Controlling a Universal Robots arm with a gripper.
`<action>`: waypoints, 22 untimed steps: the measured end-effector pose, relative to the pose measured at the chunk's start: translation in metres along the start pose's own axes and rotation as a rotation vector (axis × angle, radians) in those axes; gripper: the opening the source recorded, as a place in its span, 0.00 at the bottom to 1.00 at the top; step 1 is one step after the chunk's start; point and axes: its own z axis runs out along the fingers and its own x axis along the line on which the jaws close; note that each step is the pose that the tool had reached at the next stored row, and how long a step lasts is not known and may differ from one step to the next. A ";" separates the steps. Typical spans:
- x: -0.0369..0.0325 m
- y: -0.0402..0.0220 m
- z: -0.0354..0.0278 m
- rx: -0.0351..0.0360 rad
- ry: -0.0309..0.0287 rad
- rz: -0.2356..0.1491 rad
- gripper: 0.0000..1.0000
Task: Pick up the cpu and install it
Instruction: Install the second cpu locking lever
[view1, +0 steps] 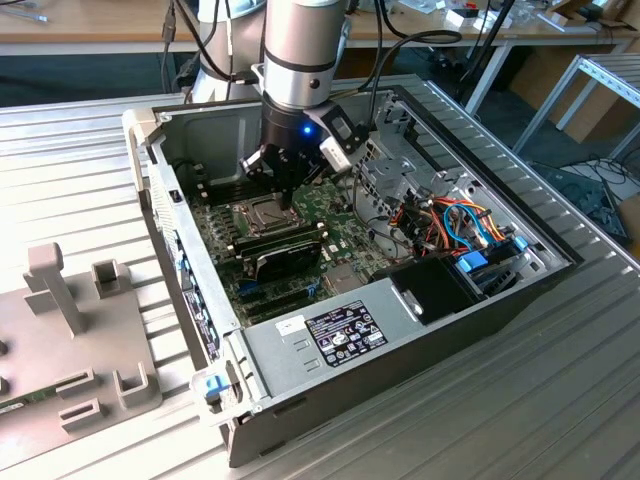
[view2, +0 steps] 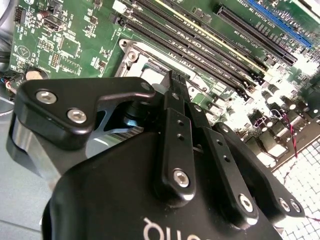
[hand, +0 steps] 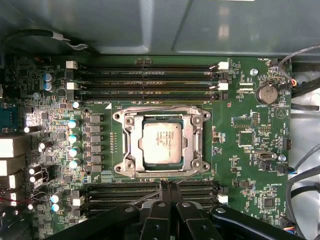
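The cpu (hand: 161, 142), a small silver-grey square chip, lies flat inside the open metal socket frame (hand: 125, 146) at the middle of the green motherboard (hand: 240, 165). My gripper (hand: 167, 186) hovers above the board just beside the socket, over the memory slots. Its two black fingers (hand: 159, 210) are pressed together with nothing between them. In the exterior view the gripper (view1: 286, 196) hangs straight down inside the computer case, right by the socket (view1: 255, 212). The second wrist view has the shut fingers (view2: 172, 115) pointing at the socket frame (view2: 131, 54).
The open computer case (view1: 420, 345) lies on a ribbed metal table. A black card (view1: 285, 252) sits near the socket, with bundled cables (view1: 455, 225) and a drive bay on the exterior view's right. A grey fixture (view1: 70, 330) stands on the exterior view's left.
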 end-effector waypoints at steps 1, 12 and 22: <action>0.0002 0.0000 0.0002 -0.0001 0.0000 0.000 0.11; 0.0109 0.0000 0.0028 0.0000 -0.0001 0.000 0.11; 0.0178 -0.0010 0.0060 0.0002 0.0000 0.000 0.11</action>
